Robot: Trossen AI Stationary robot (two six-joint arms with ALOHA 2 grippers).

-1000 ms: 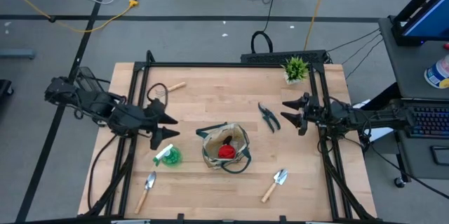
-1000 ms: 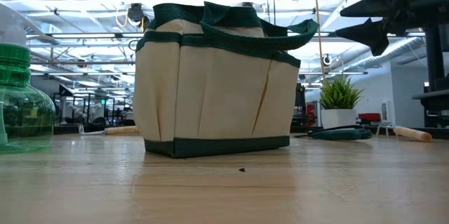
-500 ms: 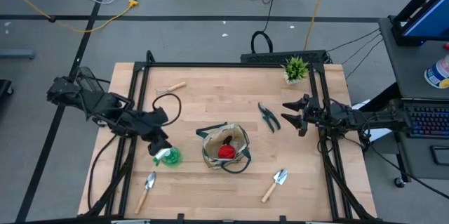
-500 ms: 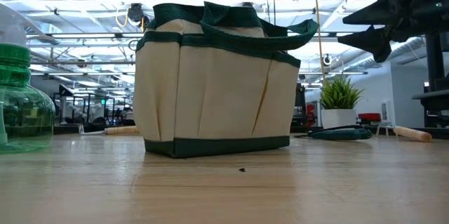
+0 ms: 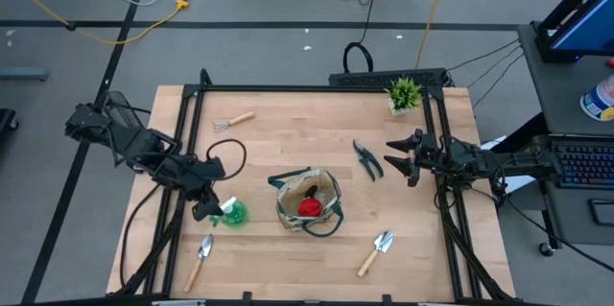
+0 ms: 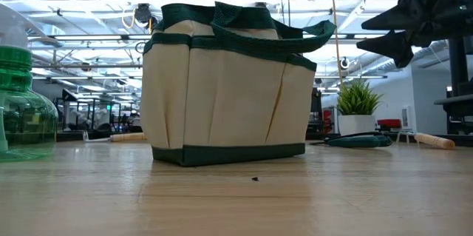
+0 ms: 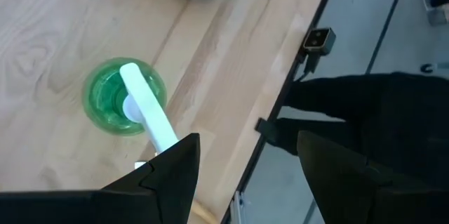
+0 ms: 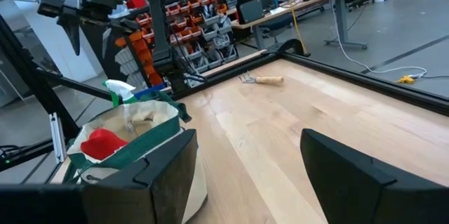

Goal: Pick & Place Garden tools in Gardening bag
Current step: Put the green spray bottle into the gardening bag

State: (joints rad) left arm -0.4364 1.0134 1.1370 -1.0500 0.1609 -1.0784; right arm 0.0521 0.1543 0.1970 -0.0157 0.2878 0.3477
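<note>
Beige cloth with dark green trim — that is your gardening bag [image 5: 308, 202], standing near the middle of the wooden table [image 5: 288, 133]. Look inside it from above and you see the red-black glove [image 5: 308, 206] lying in there already. No words or labels can be read on the bag or on any tool.

Your left gripper [image 5: 210, 208] hangs just above the green-white item [image 5: 230, 213], a round green bottle with a white spray top, which stands just beside the bag on the left arm's side. Its fingers are spread apart and hold nothing; in the left wrist view the bottle [image 7: 126, 99] sits on the wood beyond the two dark fingers, not between them.

Your right gripper [image 5: 397, 156] waits above the table near the right arm's edge, fingers spread wide and empty too. The dark pruning shears [image 5: 366, 159] lie on the wood just beside it, between that gripper and the bag.

The mini rake [image 5: 233, 119] lies near the far side of the table, well apart from the bag. One trowel [image 5: 200, 258] lies at the near edge on the left arm's side, and the other trowel [image 5: 376, 251] lies at the near edge on the right arm's side. A small potted plant [image 5: 404, 94] stands in the far corner — on the right arm's side.
</note>
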